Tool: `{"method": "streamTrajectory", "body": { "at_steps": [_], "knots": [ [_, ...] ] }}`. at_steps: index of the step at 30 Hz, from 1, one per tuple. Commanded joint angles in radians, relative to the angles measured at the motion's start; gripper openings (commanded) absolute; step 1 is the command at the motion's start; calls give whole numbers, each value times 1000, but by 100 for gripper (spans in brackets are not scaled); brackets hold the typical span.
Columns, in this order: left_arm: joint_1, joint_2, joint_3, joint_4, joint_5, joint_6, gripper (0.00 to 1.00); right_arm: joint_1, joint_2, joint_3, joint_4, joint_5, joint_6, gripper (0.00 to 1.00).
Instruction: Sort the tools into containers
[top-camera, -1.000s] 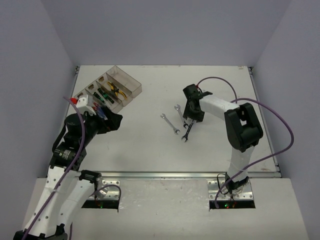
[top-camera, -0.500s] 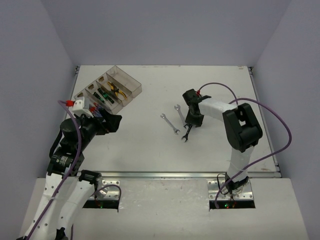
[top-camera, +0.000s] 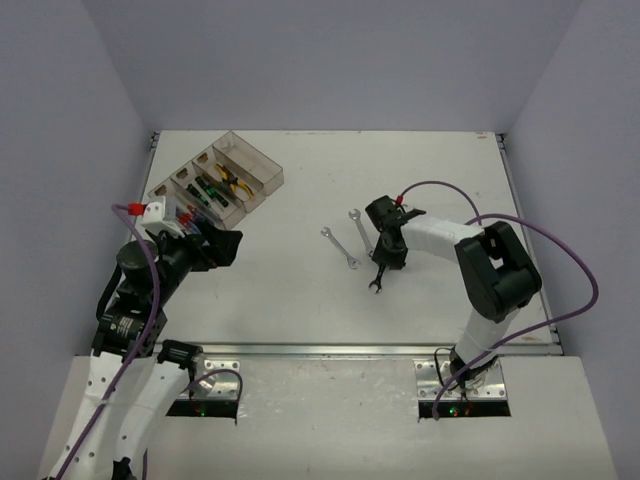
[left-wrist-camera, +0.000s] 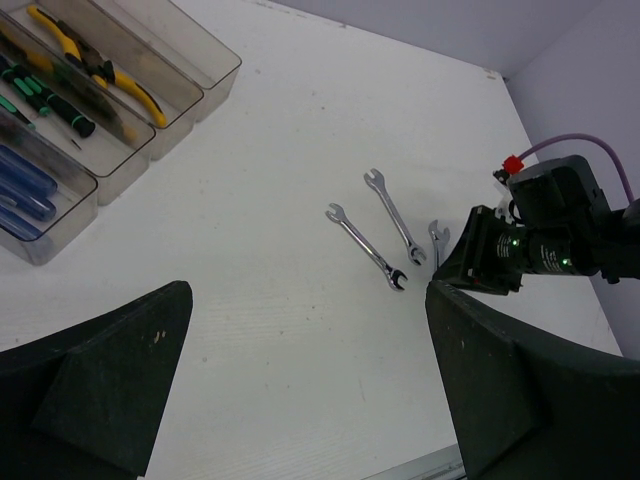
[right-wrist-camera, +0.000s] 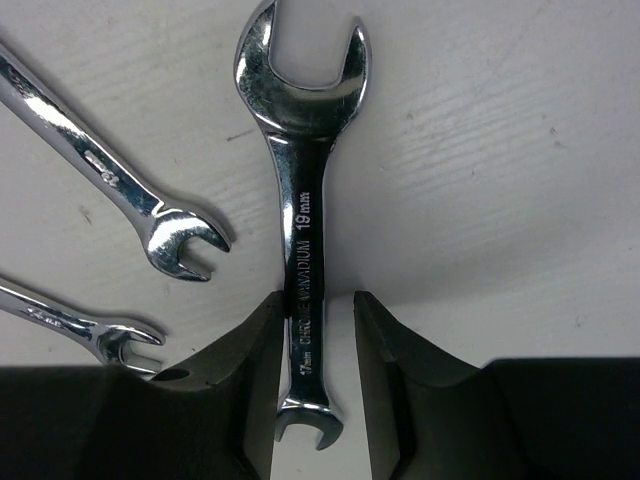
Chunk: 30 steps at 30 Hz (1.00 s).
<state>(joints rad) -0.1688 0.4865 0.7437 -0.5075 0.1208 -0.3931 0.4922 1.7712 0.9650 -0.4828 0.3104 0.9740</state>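
The right pincer (right-wrist-camera: 318, 310) stands low over the table (top-camera: 300, 300), its two fingers astride the lower shank of the largest wrench (right-wrist-camera: 300, 200). The jaws are narrowed. One finger looks to be against the shank, while a sliver of table shows between the shank and the other, so the wrench is bracketed but not firmly clamped. It lies flat near the middle of the table, well apart from the bins (top-camera: 262, 165) at the far left. Two smaller wrenches (right-wrist-camera: 120, 190) (right-wrist-camera: 70, 325) lie just beside it.

The step in hand looks to be the pick-up of this wrench. Next the jaws need to close fully on the shank, then lift it straight up clear of its neighbours. A long carry across to the bins follows, probably to the end bin, which looks empty; pliers (top-camera: 236, 180) and screwdrivers (top-camera: 208, 190) fill the others.

The right arm reaches forward and inward, elbow bent, wrist tipped steeply down. The left pincer (left-wrist-camera: 305, 300) is spread wide and holds nothing, raised near the bins and facing across the table.
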Motion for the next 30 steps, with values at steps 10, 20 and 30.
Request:
{"method": "streamTrajectory", "body": {
  "at_steps": [10, 20, 30],
  "knots": [
    [3, -17, -4, 43, 12, 14, 100, -7, 116, 25, -97, -6, -92, 35],
    [3, -21, -4, 41, 11, 14, 100, -19, 170, 51, -138, 26, -76, 30],
    [2, -17, -4, 43, 19, 16, 100, -78, 229, 95, -136, 9, -137, 35]
  ]
}}
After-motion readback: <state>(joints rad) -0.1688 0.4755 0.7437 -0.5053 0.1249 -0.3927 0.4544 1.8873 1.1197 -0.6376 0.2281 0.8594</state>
